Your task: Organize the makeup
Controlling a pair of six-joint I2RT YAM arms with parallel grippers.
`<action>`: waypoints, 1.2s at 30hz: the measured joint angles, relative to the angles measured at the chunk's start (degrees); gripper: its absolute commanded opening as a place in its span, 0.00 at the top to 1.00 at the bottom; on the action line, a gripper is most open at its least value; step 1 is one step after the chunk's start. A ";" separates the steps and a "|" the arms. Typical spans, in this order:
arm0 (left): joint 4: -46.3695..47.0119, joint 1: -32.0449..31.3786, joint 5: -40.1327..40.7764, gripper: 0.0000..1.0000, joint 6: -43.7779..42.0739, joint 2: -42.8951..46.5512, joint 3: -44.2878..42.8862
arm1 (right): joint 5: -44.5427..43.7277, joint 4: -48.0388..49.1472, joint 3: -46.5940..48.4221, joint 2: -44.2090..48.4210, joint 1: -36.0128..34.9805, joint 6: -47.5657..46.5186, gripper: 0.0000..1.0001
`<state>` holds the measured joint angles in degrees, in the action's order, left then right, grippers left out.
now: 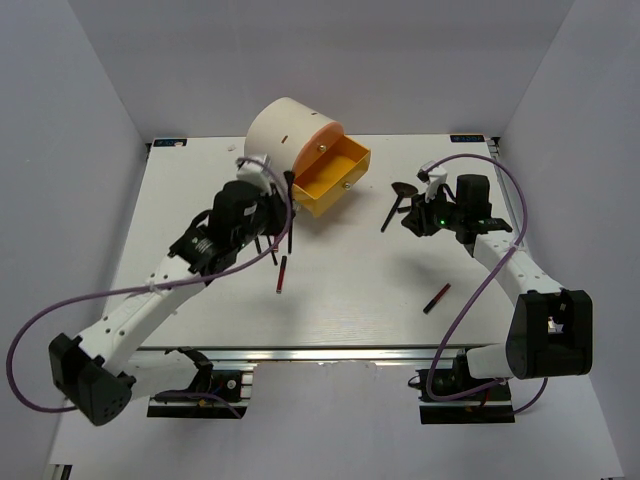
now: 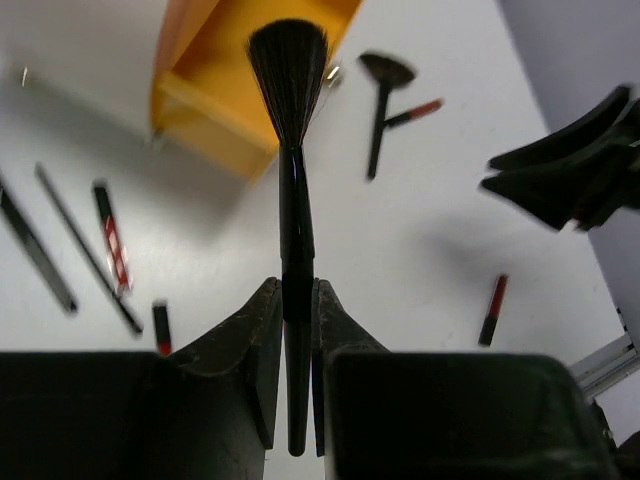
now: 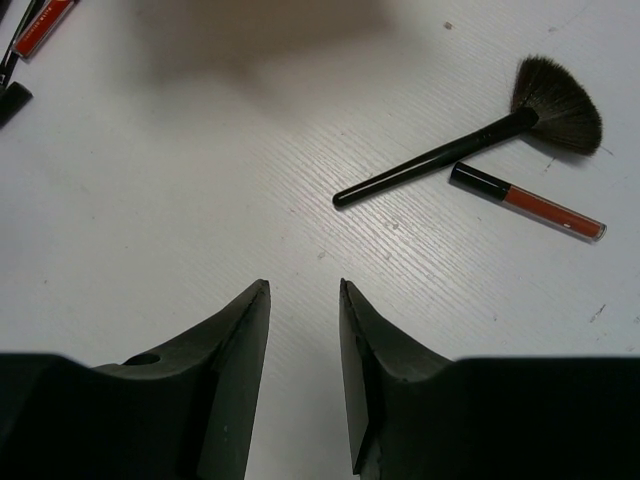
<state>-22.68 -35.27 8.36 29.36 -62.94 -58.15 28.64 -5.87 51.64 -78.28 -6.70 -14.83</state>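
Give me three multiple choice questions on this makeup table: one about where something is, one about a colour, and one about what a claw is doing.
1. Where is the fan brush? A, inside a glass jar. B, flat on the table beside a red-and-black stick. C, on a folded towel.
2. What colour is the open drawer? A, orange-yellow. B, green. C, blue.
3. What is the left claw doing? A, hanging open. B, shut on a black brush. C, shut on a sponge.
Answers: 1 B, the right wrist view shows it lying by the stick; 2 A, its walls are orange-yellow; 3 B, it pinches the brush handle.
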 measured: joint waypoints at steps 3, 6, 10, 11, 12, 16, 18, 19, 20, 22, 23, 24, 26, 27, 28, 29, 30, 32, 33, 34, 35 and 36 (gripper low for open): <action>1.40 -1.38 -1.64 1.00 -5.25 -8.22 -11.19 | 0.11 0.07 0.00 -0.02 0.35 0.68 0.55; 2.47 -1.57 -2.36 1.00 -11.93 -18.40 -22.49 | 0.24 0.02 0.35 -0.04 1.49 2.99 0.52; 0.74 -1.60 -2.60 1.00 -21.20 -31.19 -35.21 | 0.26 0.13 1.75 -0.11 2.67 7.26 0.48; 0.04 -1.60 -2.60 1.00 -23.43 -34.07 -37.81 | 0.31 0.35 2.03 -0.11 2.84 8.39 0.48; -0.74 -1.60 -2.60 1.00 -25.75 -37.11 -40.68 | 0.42 0.50 2.23 -0.11 2.93 9.29 0.48; -1.64 -1.60 -2.51 1.00 -33.44 -45.20 -46.29 | 1.01 1.27 2.34 -0.11 2.99 12.00 0.47; -1.88 -1.60 -2.27 0.99 -36.79 -46.49 -46.25 | 1.40 1.36 2.36 -0.20 2.99 12.87 0.46; -1.84 -1.60 -2.10 0.97 -38.01 -46.86 -46.25 | 1.57 1.38 2.38 -0.24 2.97 13.03 0.46; -1.66 -1.60 -1.81 0.91 -39.32 -47.10 -46.25 | 1.70 1.38 2.40 -0.50 2.97 13.22 0.45; -1.29 -1.60 -1.55 0.85 -40.79 -47.25 -46.25 | 1.84 1.42 2.69 -1.25 2.99 13.46 0.43; -0.98 -1.60 -1.38 0.80 -41.62 -47.34 -46.25 | 1.95 1.46 2.82 -1.79 2.97 13.77 0.42; -0.79 -1.60 -1.27 0.76 -42.10 -47.36 -46.25 | 2.01 1.55 2.99 -2.36 2.97 14.38 0.41; -0.37 -1.60 -1.22 0.64 -42.75 -47.39 -46.25 | 1.97 1.75 3.28 -3.78 2.97 15.91 0.41; -0.13 -1.60 -1.22 0.55 -42.88 -47.39 -46.25 | 1.92 1.81 3.65 -4.74 2.97 17.05 0.40; 0.22 -1.60 -1.14 0.51 -43.04 -47.39 -46.25 | 1.66 1.79 4.28 -5.99 2.95 18.36 0.40; 0.44 -1.60 -1.07 0.47 -43.17 -47.39 -46.25 | 1.09 1.86 4.87 -7.17 2.91 19.54 0.40; 0.68 -1.60 -0.87 0.43 -43.08 -47.39 -46.25 | 0.09 1.99 5.51 -8.44 2.82 20.98 0.40; 0.90 -1.60 -0.52 0.37 -43.10 -47.39 -46.25 | -2.12 1.95 7.04 -10.86 2.73 24.44 0.41; 0.87 -1.60 -0.26 0.36 -43.06 -47.39 -46.25 | -3.87 1.81 8.24 -12.33 2.62 26.64 0.41; 0.90 -1.60 -0.13 0.34 -42.95 -47.39 -46.25 | -5.09 1.53 9.44 -13.55 2.47 28.28 0.41; 0.92 -1.60 0.02 0.33 -42.88 -47.39 -46.25 | -6.54 1.22 10.97 -14.95 2.32 29.92 0.41; 0.90 -1.60 0.17 0.33 -42.84 -47.39 -46.25 | -8.11 0.96 12.37 -16.06 2.01 31.30 0.41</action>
<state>-21.78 -36.86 8.54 -13.47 -110.32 -104.40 20.53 -4.91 64.01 -94.35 -4.69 16.47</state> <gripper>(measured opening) 0.659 0.590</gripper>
